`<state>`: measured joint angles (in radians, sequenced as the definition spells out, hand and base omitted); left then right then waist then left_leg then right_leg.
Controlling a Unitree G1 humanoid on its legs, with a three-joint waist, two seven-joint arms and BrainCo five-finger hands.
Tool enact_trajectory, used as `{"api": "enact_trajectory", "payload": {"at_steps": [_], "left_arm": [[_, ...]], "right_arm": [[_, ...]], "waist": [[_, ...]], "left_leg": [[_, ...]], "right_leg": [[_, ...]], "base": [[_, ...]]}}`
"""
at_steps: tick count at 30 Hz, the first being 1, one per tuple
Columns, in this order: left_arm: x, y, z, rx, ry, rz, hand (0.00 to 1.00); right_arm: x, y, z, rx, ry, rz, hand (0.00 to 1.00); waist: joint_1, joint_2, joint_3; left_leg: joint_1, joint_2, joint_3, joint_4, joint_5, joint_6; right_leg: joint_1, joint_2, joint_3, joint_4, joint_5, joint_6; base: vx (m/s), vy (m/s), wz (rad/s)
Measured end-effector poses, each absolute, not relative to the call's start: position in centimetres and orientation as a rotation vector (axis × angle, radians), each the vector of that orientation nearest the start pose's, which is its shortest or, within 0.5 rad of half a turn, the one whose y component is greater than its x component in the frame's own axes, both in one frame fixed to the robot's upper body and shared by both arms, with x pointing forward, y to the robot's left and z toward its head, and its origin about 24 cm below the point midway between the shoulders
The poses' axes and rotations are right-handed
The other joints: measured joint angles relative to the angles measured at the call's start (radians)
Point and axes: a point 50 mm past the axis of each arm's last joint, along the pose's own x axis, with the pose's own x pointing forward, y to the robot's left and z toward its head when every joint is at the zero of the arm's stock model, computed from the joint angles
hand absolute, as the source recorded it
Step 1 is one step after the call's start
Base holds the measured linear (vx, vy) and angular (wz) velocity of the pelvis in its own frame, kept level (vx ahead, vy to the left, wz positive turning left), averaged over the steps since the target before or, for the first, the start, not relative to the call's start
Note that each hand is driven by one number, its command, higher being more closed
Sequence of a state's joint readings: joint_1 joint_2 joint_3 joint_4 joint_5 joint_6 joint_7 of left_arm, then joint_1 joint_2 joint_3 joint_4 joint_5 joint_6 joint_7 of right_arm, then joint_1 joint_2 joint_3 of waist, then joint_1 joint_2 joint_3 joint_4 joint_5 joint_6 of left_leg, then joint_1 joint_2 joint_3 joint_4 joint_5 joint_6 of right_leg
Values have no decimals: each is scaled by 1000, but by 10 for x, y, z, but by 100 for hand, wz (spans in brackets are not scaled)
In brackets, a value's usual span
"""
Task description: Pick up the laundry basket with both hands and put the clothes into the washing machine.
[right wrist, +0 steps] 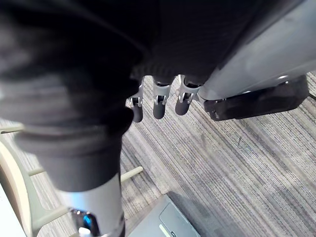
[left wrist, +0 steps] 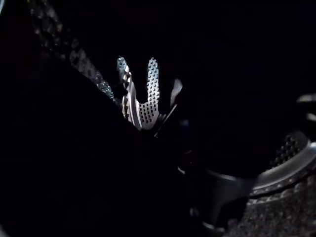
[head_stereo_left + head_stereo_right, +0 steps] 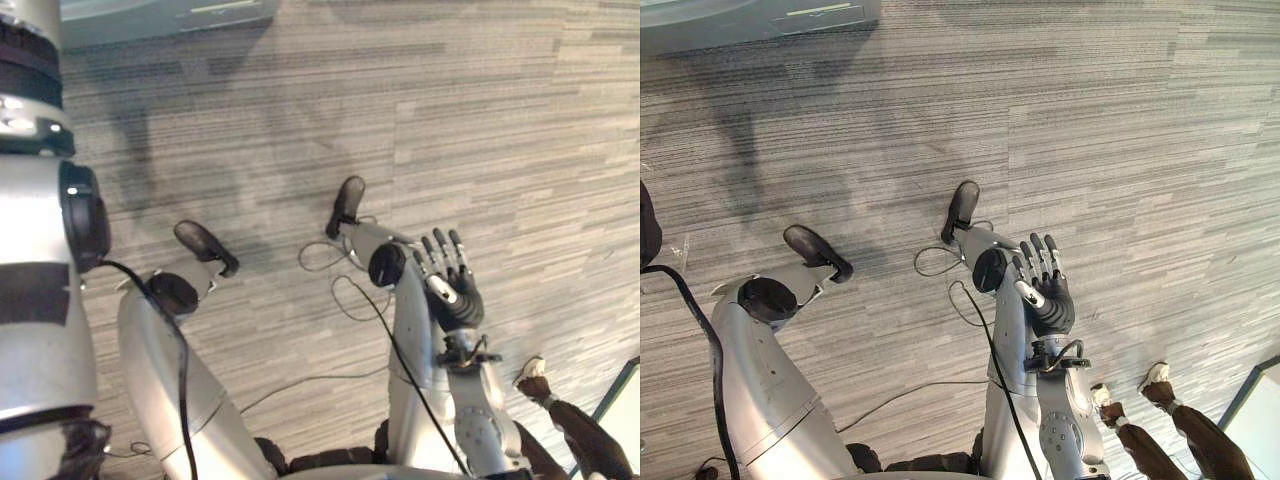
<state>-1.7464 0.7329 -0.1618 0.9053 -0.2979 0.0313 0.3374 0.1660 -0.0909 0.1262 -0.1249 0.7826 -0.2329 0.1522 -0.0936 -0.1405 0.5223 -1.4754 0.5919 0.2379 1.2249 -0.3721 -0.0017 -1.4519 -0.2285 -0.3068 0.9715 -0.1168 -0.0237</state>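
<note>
Grey striped carpet floor (image 3: 1140, 130) spreads across the head view, with a grey-blue panel (image 3: 760, 20) at 11 o'clock. A person's legs (image 3: 1200, 440) in brown trousers and white shoes stand at 5 o'clock. The right hand (image 3: 1048, 295) hangs above the carpet at about 4 o'clock, its fingers (image 3: 1038, 255) straight, spread and holding nothing. The left hand (image 2: 291, 168) sits in darkness in its wrist view, and I cannot tell its state. Past it glints a pale perforated surface (image 2: 145, 106), possibly the washing machine's drum.
</note>
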Motion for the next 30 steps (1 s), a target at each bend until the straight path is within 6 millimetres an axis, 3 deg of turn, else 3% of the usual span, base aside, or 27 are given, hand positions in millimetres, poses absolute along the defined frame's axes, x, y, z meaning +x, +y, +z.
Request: {"api": "enact_trajectory", "payload": {"at_steps": [7, 13, 15, 18, 21, 23, 26, 28, 29, 30], "left_arm": [[329, 256, 475, -7, -860, 529, 0], [350, 280, 420, -53, -731, 581, 0], [354, 299, 391, -92, -670, 628, 0], [356, 317, 364, -122, -606, 646, 0], [357, 325, 350, -126, -562, 619, 0], [358, 328, 336, -94, -525, 597, 0], [349, 340, 316, -80, -526, 610, 0], [339, 350, 280, -65, -487, 637, 0], [334, 351, 250, -57, -439, 644, 0], [332, 351, 232, -51, -405, 645, 0]], "right_arm": [[218, -154, 47, 662, -164, 140, 0], [217, -152, 39, 655, -122, 143, 0], [217, -148, 37, 644, -103, 166, 0], [215, -144, 32, 647, -59, 180, 0], [213, -143, 28, 648, -26, 181, 0], [211, -142, 24, 649, 2, 187, 0], [212, -141, 26, 650, -5, 195, 0], [213, -140, 26, 646, -5, 204, 0], [212, -140, 24, 644, 0, 210, 0], [212, -140, 22, 638, 7, 209, 0]], "waist": [[8, 2, -2], [23, 5, -3], [26, 7, -5], [29, 7, -5], [45, 10, -8], [50, 21, -47], [51, 34, -64], [51, 37, -64], [53, 38, -65], [53, 43, -68]], "left_leg": [[38, -1, 1, -11, 2, -3], [108, -13, 12, -46, 11, -18], [152, -17, 12, -70, 21, -31], [198, -18, 15, -98, 28, -44], [232, -20, 16, -123, 40, -51], [236, -27, 17, -145, 52, -55], [261, -28, 17, -148, 52, -55], [309, -29, 21, -157, 51, -56], [346, -29, 27, -167, 51, -57], [363, -29, 29, -172, 50, -58]], "right_leg": [[41, 1, -4, -15, 0, 0], [100, -1, -9, -29, -4, -5], [141, 0, -15, -46, -8, -8], [185, 7, -22, -67, -10, -11], [222, 17, -28, -89, -10, -12], [228, 17, -35, -102, -10, -12], [249, 17, -36, -102, -12, -15], [291, 19, -36, -106, -13, -15], [323, 20, -35, -118, -16, -13], [340, 21, -36, -123, -18, -11]], "base": [[-57, -6, 3], [-49, -17, 8], [-72, -39, 14], [-64, -44, 9], [-57, -49, 6], [-51, -45, 6], [-10, -9, 1], [-16, -16, 4], [-35, -32, 10], [-52, -46, 15]]}}
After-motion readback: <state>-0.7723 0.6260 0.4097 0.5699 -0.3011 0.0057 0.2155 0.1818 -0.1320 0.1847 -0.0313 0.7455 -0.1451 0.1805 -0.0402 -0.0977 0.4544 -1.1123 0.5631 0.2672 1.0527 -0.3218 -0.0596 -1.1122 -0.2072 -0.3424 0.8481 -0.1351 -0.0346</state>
